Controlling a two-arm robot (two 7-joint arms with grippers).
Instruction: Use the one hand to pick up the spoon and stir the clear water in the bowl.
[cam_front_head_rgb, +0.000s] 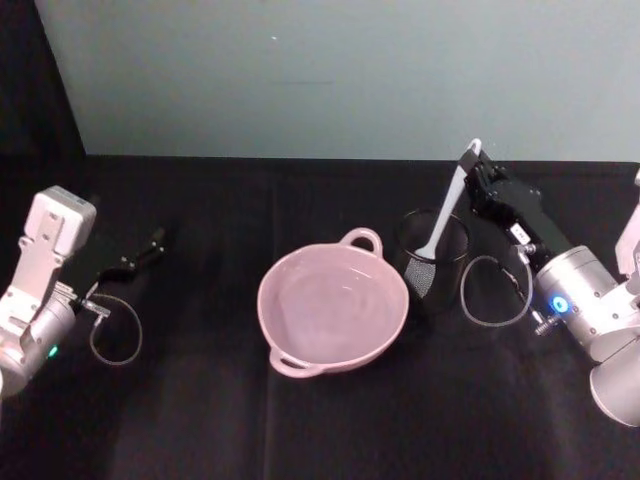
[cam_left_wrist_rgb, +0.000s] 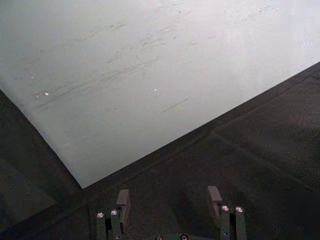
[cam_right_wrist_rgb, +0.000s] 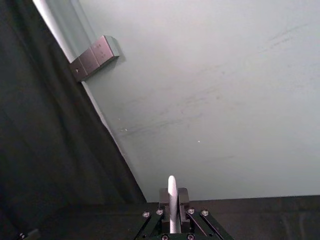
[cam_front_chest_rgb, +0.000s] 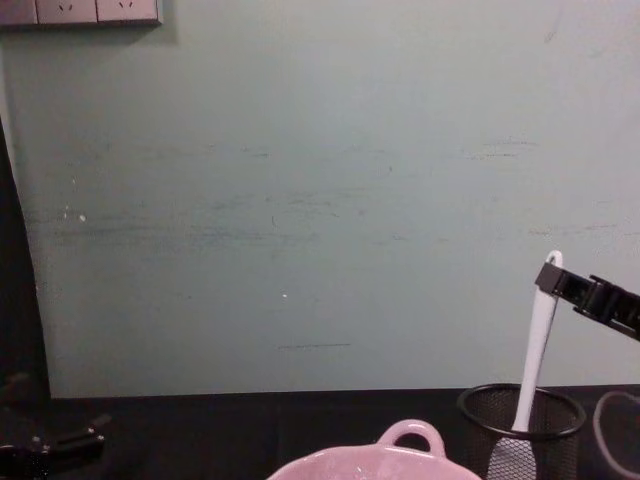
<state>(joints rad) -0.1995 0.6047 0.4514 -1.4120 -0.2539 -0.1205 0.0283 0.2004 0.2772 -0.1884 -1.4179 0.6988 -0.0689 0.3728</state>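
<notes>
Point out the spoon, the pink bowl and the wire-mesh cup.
spoon (cam_front_head_rgb: 446, 210), head view, middle of the white handle.
pink bowl (cam_front_head_rgb: 292, 342), head view, near rim.
wire-mesh cup (cam_front_chest_rgb: 478, 412), chest view, left part of the black rim.

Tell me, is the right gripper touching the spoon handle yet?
Touching. In the right wrist view the spoon sits clamped between the right gripper fingers, and the chest view shows them closed on the handle's top, the paddle end in the mesh cup.
</notes>
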